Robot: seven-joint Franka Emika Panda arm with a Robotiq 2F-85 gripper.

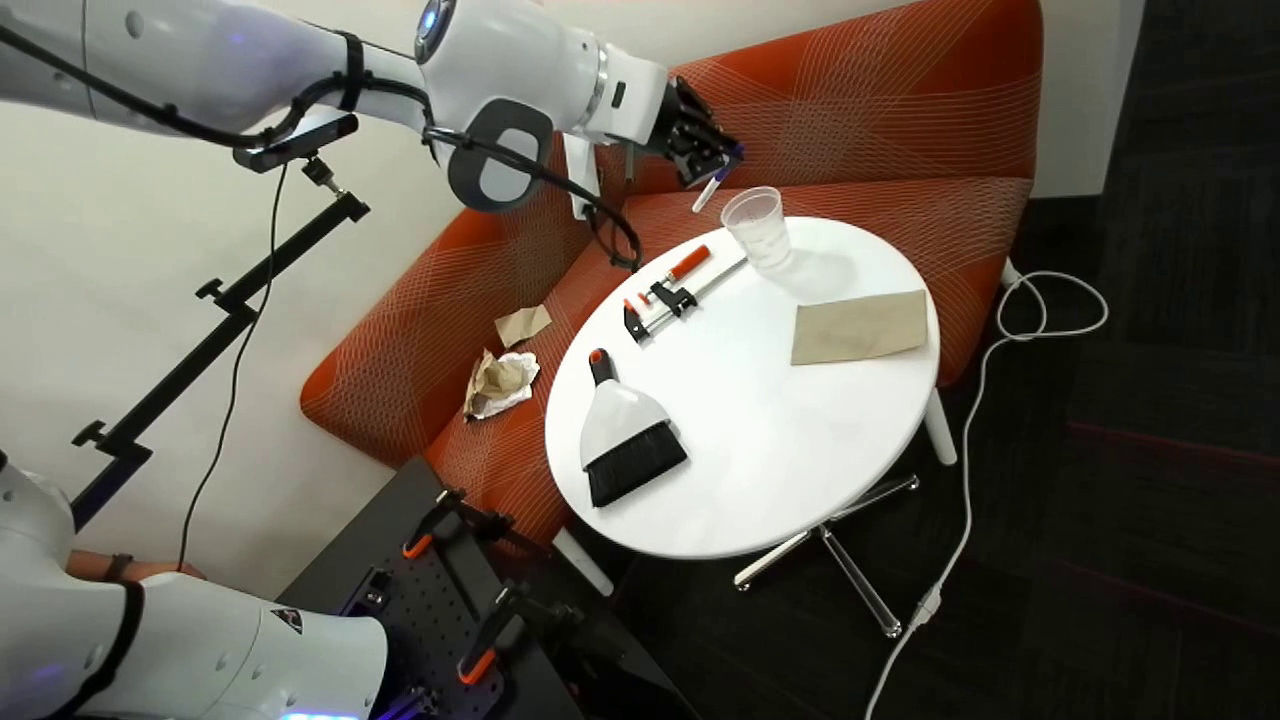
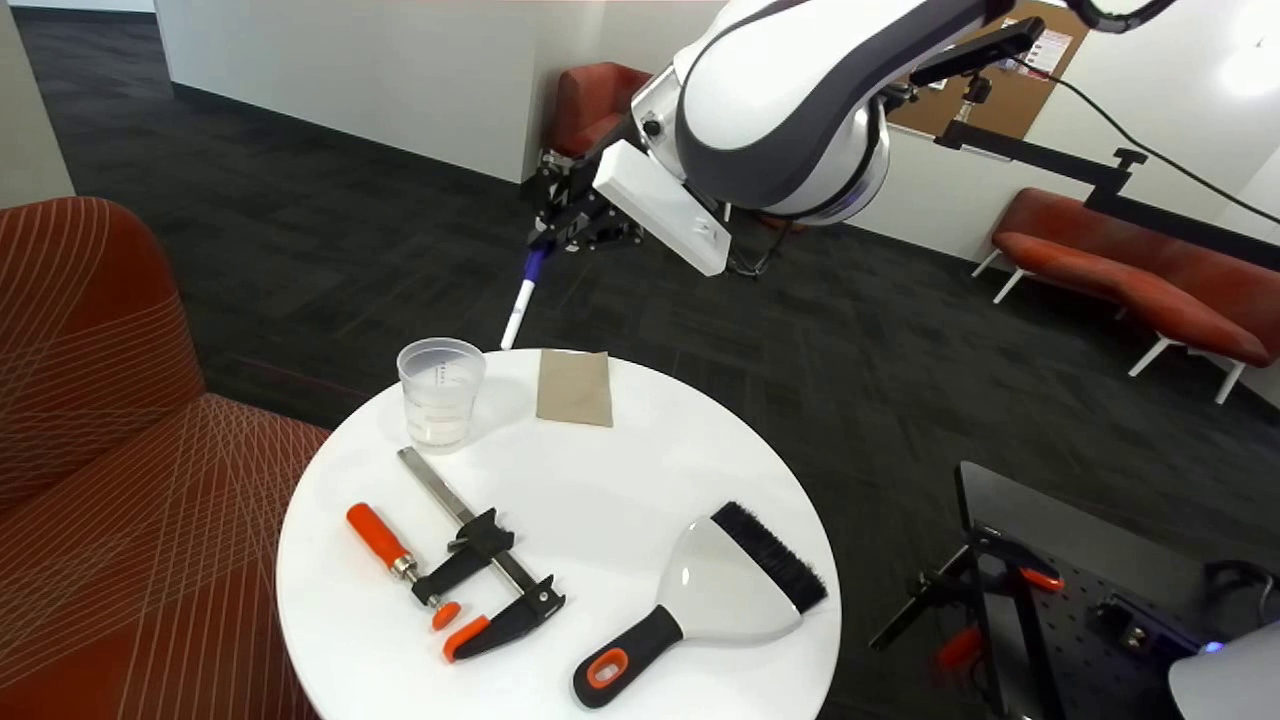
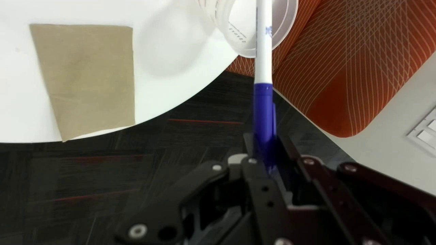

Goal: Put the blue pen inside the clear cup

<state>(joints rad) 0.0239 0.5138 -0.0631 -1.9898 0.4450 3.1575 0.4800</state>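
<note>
The blue pen [image 3: 263,64] has a white body and a blue cap. My gripper [image 3: 265,146] is shut on the capped end; it also shows in both exterior views [image 1: 722,160] [image 2: 548,232]. The pen hangs tilted, white end down, in both exterior views [image 1: 706,194] [image 2: 519,312]. The clear cup [image 1: 757,232] stands upright on the round white table, near its edge; it shows in an exterior view [image 2: 440,395] too. The pen's white end is apart from the cup's rim. In the wrist view the pen crosses in front of the cup's mouth [image 3: 238,37].
A brown paper piece [image 1: 860,328] lies on the white table [image 1: 760,440] near the cup. A bar clamp [image 1: 672,298] lies beside the cup. A dustpan with a black brush [image 1: 628,440] lies farther off. A red couch [image 1: 850,100] borders the table.
</note>
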